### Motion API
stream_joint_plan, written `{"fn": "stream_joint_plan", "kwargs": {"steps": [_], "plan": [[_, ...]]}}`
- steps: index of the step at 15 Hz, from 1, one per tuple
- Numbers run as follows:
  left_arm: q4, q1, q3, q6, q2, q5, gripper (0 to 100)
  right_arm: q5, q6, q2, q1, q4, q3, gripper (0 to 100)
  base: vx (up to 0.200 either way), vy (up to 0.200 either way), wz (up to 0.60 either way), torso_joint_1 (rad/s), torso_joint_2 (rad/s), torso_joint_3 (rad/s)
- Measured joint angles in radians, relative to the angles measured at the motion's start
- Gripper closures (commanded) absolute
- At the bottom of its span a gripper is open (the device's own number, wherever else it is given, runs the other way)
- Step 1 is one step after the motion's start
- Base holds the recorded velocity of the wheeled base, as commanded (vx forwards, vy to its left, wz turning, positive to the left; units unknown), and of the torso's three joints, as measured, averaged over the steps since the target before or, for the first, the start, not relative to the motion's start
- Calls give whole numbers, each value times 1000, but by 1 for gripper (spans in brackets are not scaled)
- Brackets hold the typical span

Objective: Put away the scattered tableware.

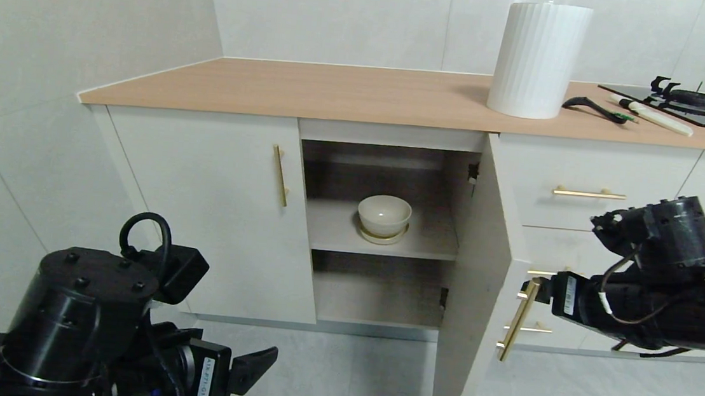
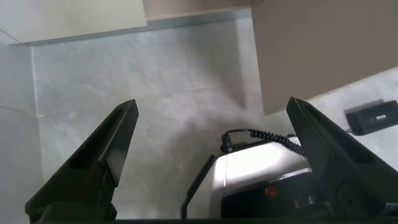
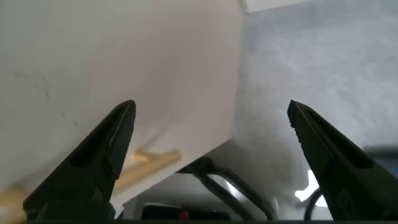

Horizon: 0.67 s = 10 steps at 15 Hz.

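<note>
Cream bowl (image 1: 384,213) stood on its saucer (image 1: 381,237), upper shelf (image 1: 432,238) of the open cabinet. It was probably glazed ceramic, rigid, slick, chip-prone, best pinched over the rim; left gripper (image 2: 211,102) gaped above floor, right gripper (image 3: 210,109) gaped beside the door handle (image 1: 519,320).

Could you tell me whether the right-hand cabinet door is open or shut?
Open: the white cabinet door with the brass handle stands swung outward, exposing the cream bowl on the shelf.
</note>
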Motion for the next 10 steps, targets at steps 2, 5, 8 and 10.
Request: {"fn": "stream_joint_plan", "kwargs": {"steps": [2, 5, 8, 10], "plan": [[-4, 19, -1, 2, -4, 0, 0, 1, -10, 81, 37, 0, -84, 0, 0, 0, 0, 0, 0, 0], [-5, 30, -3, 19, -9, 0, 0, 2, -46, 188, 67, -1, -185, 0, 0, 0, 0, 0, 0, 0], [-5, 33, 1, 44, -26, 0, 0, 2, -48, 270, 77, -7, -266, 0, 0, 0, 0, 0, 0, 0], [-6, 33, -1, 46, -35, 0, 0, 1, -47, 307, 79, -7, -297, 0, 0, 0, 0, 0, 0, 0]]}}
